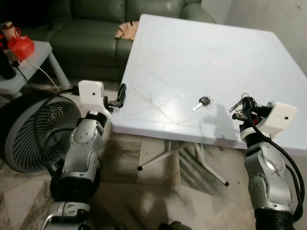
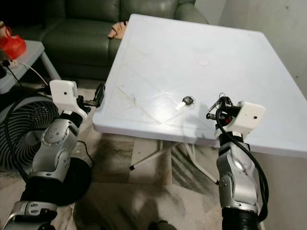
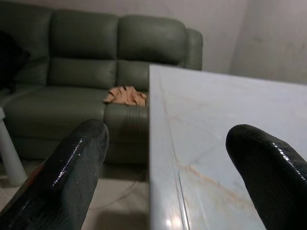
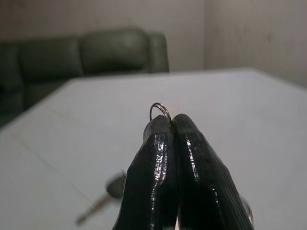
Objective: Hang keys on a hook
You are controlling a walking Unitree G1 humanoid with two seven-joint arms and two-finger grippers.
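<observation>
My right gripper (image 1: 238,106) hovers over the near right part of the white table (image 1: 192,48), shut on a bunch of keys (image 1: 235,108). The bunch's thin metal ring (image 4: 160,111) sticks up between the closed fingertips. A single key with a black head (image 1: 203,102) lies flat on the table, a little to the left of that gripper. My left gripper (image 1: 120,96) is open at the table's near left edge, with nothing between its fingers (image 3: 81,143).
A dark green sofa (image 1: 96,28) stands behind the table, with an orange cloth (image 1: 127,29) on its seat. A floor fan (image 1: 38,129) sits beside my left arm. A small side table (image 1: 29,62) at far left carries a red object (image 1: 20,45).
</observation>
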